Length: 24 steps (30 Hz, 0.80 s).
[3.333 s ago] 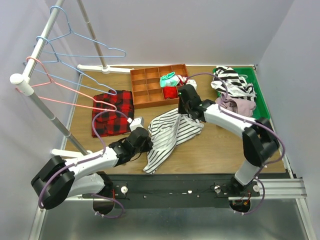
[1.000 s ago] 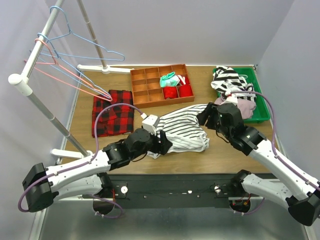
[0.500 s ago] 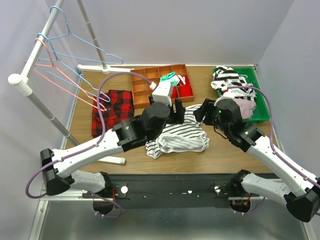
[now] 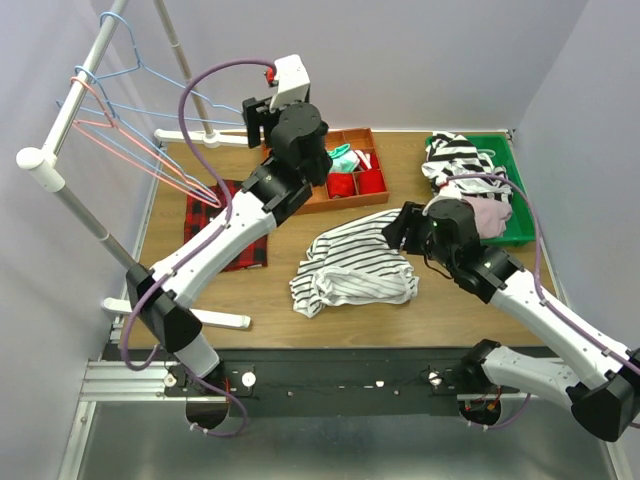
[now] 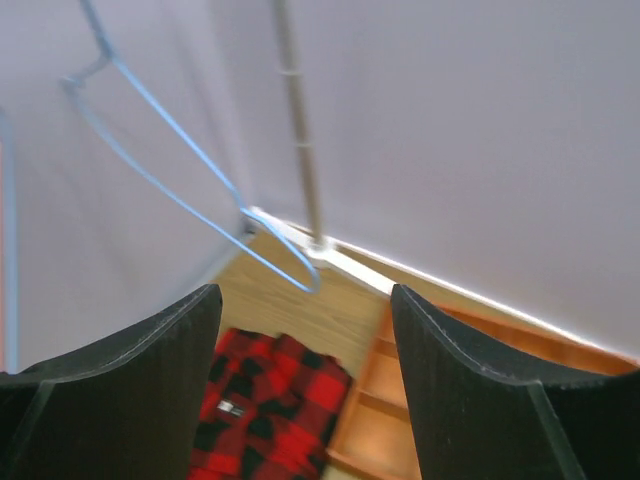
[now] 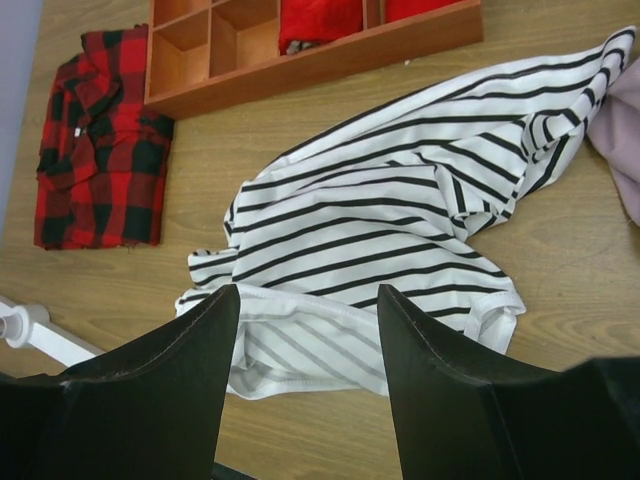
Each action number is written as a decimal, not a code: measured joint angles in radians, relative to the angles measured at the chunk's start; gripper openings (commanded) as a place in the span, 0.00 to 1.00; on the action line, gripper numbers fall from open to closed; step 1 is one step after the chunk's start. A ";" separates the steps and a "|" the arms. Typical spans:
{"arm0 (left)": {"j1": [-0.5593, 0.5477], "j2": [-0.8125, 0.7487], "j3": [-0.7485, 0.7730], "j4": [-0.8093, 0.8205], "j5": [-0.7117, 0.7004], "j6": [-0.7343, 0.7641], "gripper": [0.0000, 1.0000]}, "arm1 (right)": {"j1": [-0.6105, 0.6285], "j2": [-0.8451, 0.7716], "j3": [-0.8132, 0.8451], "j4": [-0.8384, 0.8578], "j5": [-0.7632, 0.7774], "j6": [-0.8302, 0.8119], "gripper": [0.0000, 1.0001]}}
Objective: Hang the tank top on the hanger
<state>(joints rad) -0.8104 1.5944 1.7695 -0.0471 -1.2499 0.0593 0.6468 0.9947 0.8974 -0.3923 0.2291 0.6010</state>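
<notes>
The tank top, white with thin black stripes, lies crumpled on the table in front of the organizer, and nothing holds it. My right gripper hovers part open well above its right side. In the right wrist view the part-open gripper frames the hem of the tank top. The light-blue hanger hangs on the rack at the back left. My left gripper is raised high by that hanger's right end. It is open and empty, with the hanger just ahead of it.
A red-black plaid shirt lies at the left under my left arm. Behind the tank top is a wooden organizer. A green bin at the right holds a broad-striped garment. Pink-red hangers share the rack.
My left arm let go of the tank top, then lifted up and back toward the rack, empty. The tank top settled on the table. The right gripper opened and moved up.
</notes>
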 measured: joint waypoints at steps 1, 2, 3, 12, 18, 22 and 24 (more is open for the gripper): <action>0.034 0.017 -0.021 0.108 -0.041 0.094 0.78 | 0.000 0.006 -0.001 0.001 -0.006 0.000 0.66; 0.053 0.031 -0.032 0.193 -0.069 0.183 0.79 | 0.000 0.017 -0.001 0.001 -0.015 0.000 0.66; 0.077 0.052 -0.041 0.314 -0.102 0.279 0.79 | 0.000 0.023 -0.002 0.001 -0.020 0.000 0.66; 0.227 0.376 0.213 1.125 -0.214 1.098 0.82 | 0.000 0.113 -0.003 -0.005 -0.093 0.000 0.65; 0.296 0.529 0.444 1.275 -0.229 1.338 0.85 | 0.000 0.146 -0.001 -0.021 -0.095 -0.003 0.66; 0.331 0.487 0.402 1.155 -0.234 1.202 0.85 | 0.000 0.169 0.009 -0.026 -0.095 -0.011 0.66; 0.343 0.448 0.365 0.999 -0.233 1.045 0.83 | 0.000 0.182 0.015 -0.027 -0.095 -0.014 0.65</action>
<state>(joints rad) -0.4675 2.0422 2.1342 0.9524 -1.4830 1.1042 0.6468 1.1767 0.9123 -0.4194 0.1341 0.5865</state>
